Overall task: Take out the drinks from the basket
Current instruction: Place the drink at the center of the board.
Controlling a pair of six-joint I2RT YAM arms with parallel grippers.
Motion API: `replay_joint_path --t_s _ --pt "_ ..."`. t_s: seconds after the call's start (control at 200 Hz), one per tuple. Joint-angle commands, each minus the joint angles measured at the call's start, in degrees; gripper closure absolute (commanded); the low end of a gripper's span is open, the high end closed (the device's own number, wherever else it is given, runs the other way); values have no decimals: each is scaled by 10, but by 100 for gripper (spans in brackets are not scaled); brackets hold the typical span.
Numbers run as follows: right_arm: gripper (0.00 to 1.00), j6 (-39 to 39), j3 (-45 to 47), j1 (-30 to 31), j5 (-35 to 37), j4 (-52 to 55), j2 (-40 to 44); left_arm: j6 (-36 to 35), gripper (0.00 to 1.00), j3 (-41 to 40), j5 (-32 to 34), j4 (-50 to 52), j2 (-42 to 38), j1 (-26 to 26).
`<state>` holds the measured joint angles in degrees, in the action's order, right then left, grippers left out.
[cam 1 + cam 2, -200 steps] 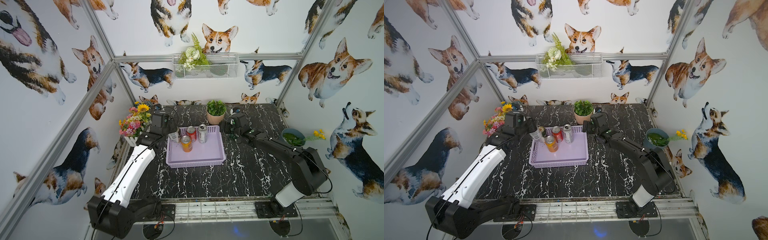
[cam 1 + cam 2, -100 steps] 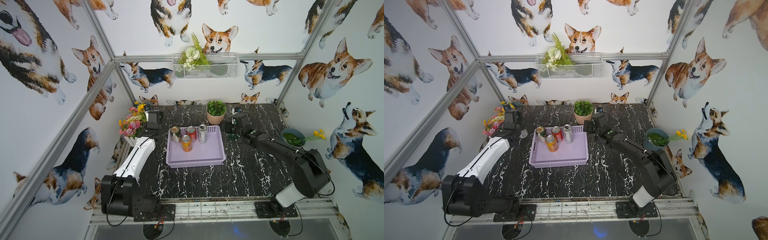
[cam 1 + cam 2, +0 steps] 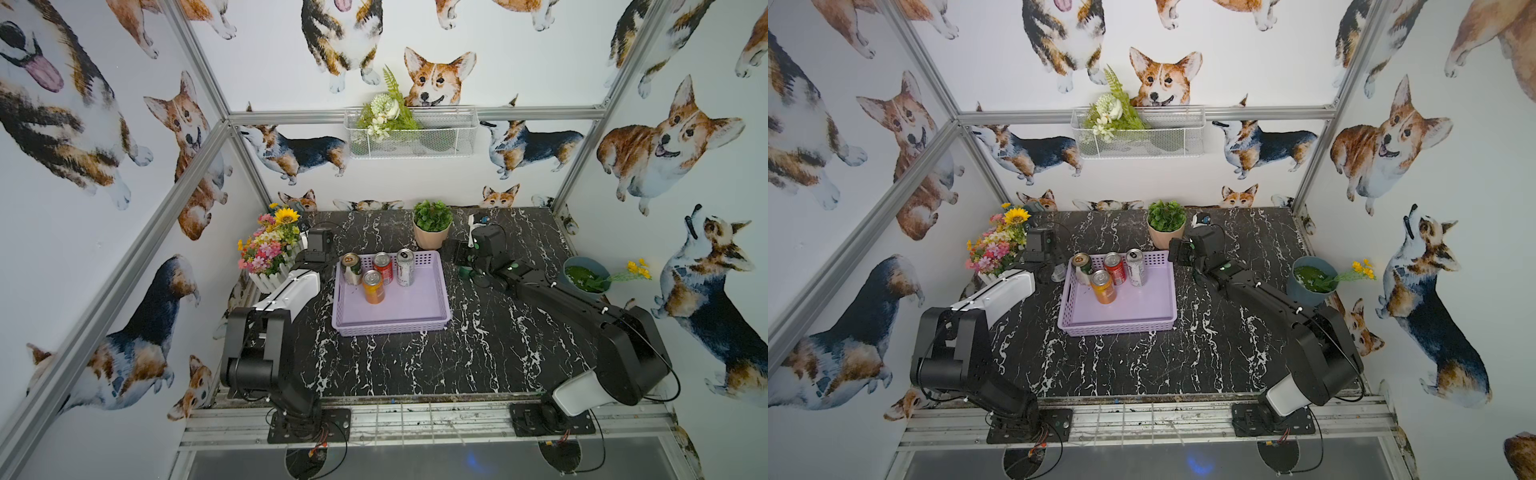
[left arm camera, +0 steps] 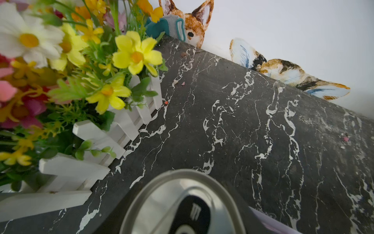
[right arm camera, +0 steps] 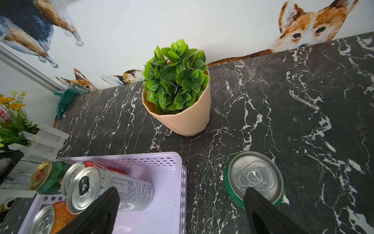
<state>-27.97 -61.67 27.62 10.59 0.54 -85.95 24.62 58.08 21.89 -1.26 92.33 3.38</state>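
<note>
Left hand (image 3: 1052, 268), left of the basket (image 3: 1117, 328), grips a silver can (image 4: 182, 206). Right hand (image 5: 180, 200) hovers right of it, fingers (image 5: 105, 204) spread wide

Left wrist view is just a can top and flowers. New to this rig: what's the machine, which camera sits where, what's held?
Two robot arms, each ending in a two-finger gripper. The wide pictures come from one stereo camera overhead; the close ones from a camera on each wrist. On the marble table sits a lavender basket holding four upright cans: a green-and-gold can, a red can, an orange can, a slim silver can. The left gripper is shut on a second slim silver can outside the basket, beside the flower box: that's the top you see. The right gripper is open, empty, above a green can standing on the table near the potted plant.
</note>
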Motion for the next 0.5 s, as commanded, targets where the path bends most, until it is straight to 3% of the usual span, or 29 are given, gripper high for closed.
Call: replay_joint_path --t_s 0.0,0.23,0.295,0.32,0.42,0.43,0.44,0.45,0.49 --pt "3 -3 5 0 7 -23 7 4 100 -7 13 -73 10 1" --pt "3 0 8 -1 8 -22 7 20 100 -40 14 -106 9 1" --pt "3 -2 8 -1 8 -23 6 17 89 -30 7 -93 20 1" --pt "3 -3 8 -1 8 -24 5 15 84 -25 7 -88 23 1" --pt "3 -2 7 -1 5 -24 4 13 39 -20 5 -77 39 4" --pt "3 -2 7 -1 5 -24 4 13 28 -21 6 -77 38 4" --pt "3 -2 6 -1 5 -24 4 13 10 -22 6 -77 37 4" --pt "3 -2 6 -1 4 -23 4 14 2 -23 7 -78 36 4" --pt "3 -1 5 -1 4 -22 3 16 0 -27 9 -78 32 4"
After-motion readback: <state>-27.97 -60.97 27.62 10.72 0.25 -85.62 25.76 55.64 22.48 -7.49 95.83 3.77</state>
